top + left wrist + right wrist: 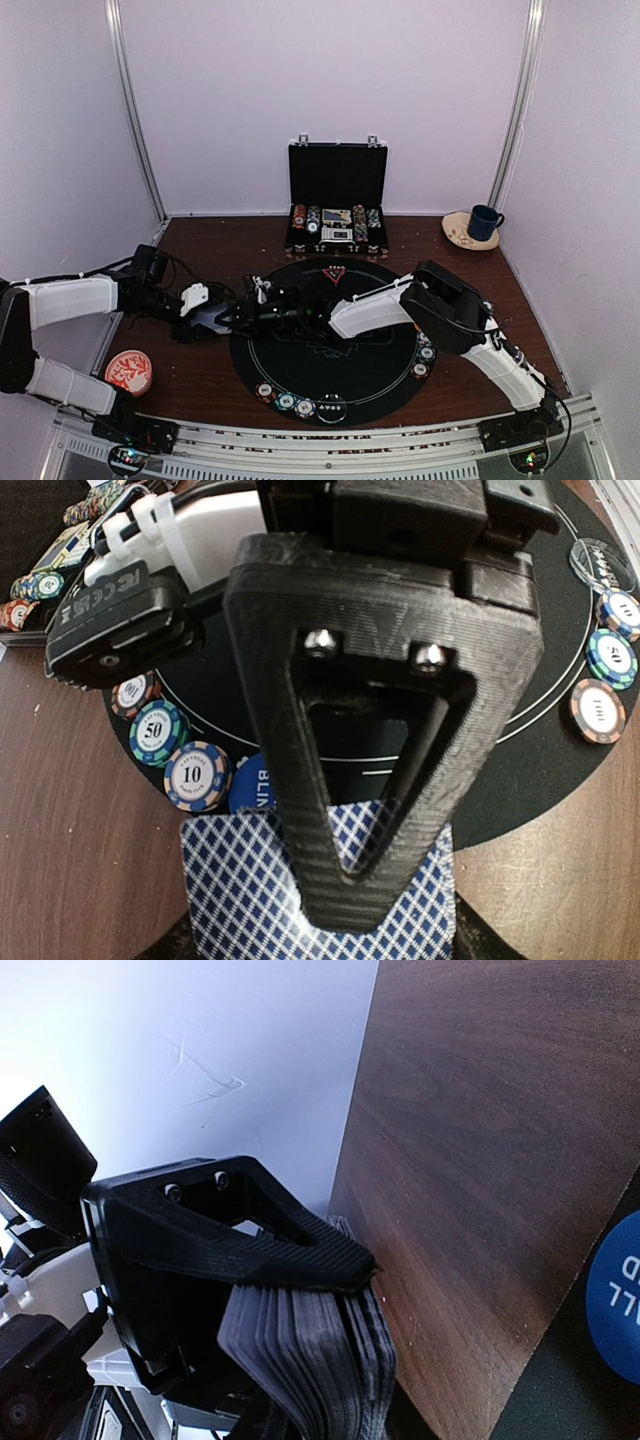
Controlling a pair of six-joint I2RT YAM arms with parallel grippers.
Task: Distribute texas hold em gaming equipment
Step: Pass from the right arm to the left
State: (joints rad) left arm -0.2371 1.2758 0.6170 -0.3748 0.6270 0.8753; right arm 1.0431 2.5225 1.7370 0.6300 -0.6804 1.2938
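1. Top external view: the left gripper (pixel 218 320) reaches in from the table's (pixel 200 250) left edge. It meets the right gripper (pixel 258 308) above the left rim of the round black mat (pixel 330 375).
2. Left wrist view: one black finger (pixel 290 780) of the right gripper lies flat on the blue diamond-patterned back of the playing cards (pixel 240 900). The left pincer is drawn in and pinches the pack. Its fingers show at the bottom, one at each side of the cards.
3. The pack hangs over the mat's left rim. Just beyond it on the mat lies a blue button disc (pixel 255 785), partly covered by the pack and the finger. Beside that disc, to its left in this view, are a chip marked 10 (pixel 197 776) and a chip marked 50 (pixel 158 732).
4. Right wrist view: the left gripper's upper finger (pixel 180 1240) rests on the fanned edges of the same pack. Its lower finger is out of sight.
5. From above, the cards show pale blue between the two grippers. In the left wrist view the frame's bottom edge cuts off the near end of the pack.
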